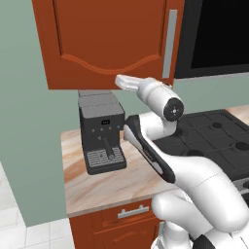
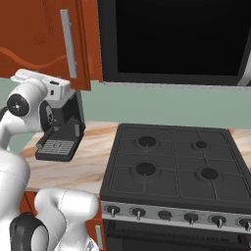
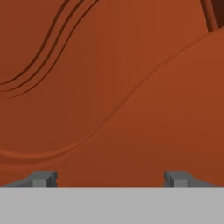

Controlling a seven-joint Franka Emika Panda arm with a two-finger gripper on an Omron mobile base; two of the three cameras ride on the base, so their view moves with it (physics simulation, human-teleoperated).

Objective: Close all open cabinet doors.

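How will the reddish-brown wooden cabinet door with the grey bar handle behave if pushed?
The reddish-brown wooden cabinet door looks rigid, so it should probably swing rather than flex. The open gripper faces smooth wood, so contact might slide.

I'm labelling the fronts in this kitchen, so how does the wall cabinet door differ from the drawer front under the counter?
The cabinet door is tall, hangs above the counter and has a long vertical grey bar handle; the drawer front is low, sits below the counter and has a short horizontal handle. The cabinet door carries a raised panel with a curved lower edge; the drawer front's panel looks plain and straight. Both are reddish-brown wood.
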